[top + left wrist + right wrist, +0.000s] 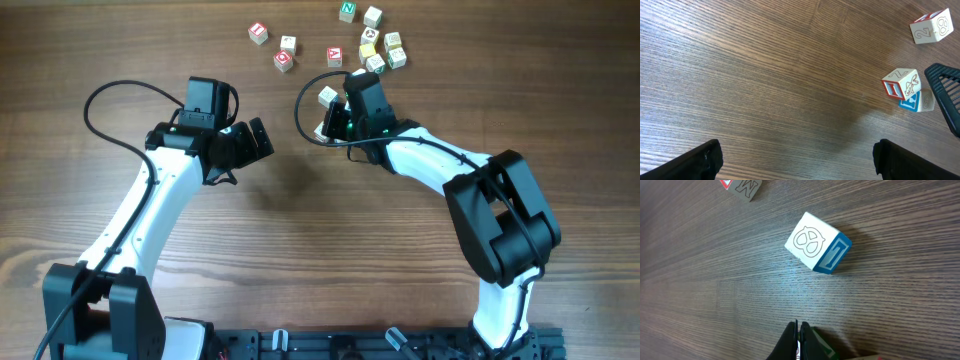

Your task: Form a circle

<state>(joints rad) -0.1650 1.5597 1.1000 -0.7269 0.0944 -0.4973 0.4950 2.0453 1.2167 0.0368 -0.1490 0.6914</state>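
Wooden cubes (369, 36), pale with coloured letter faces, are your task pieces. You have about fourteen on the table (300, 230), though the packed ones are hard to separate from overhead. Roughly eight bunch at the far edge, right of centre. Four lie loose to their left. Two sit apart, just beside the right arm's tip. Together they make a scatter, not a ring.

The writing you can read:
- **Overhead:** the N cube (347, 11), farthest from you, shows a green N.
- **Left wrist view, three cubes:**
  - The 2 cube (932, 27) shows a 2 and, on the next face, a figure like an 8.
  - The Z cube (902, 82) shows a Z on top, a red I on its side and a small animal drawing.
  - A blue cube (917, 102) touches the Z cube; its letter is hidden.
- **Right wrist view, two cubes:**
  - The pretzel cube (815, 242) has a pretzel outline on its white face. Its blue face carries a letter you cannot be sure of.
  - The M cube (747, 187), cut by the top edge, shows an M.

You have two grippers. The left gripper (797, 160) stands wide open, one finger at each lower corner of its view and only bare wood between them. The right gripper (799, 340) has its fingers pressed together on nothing, and the pretzel cube lies ahead of the tips, not touching.
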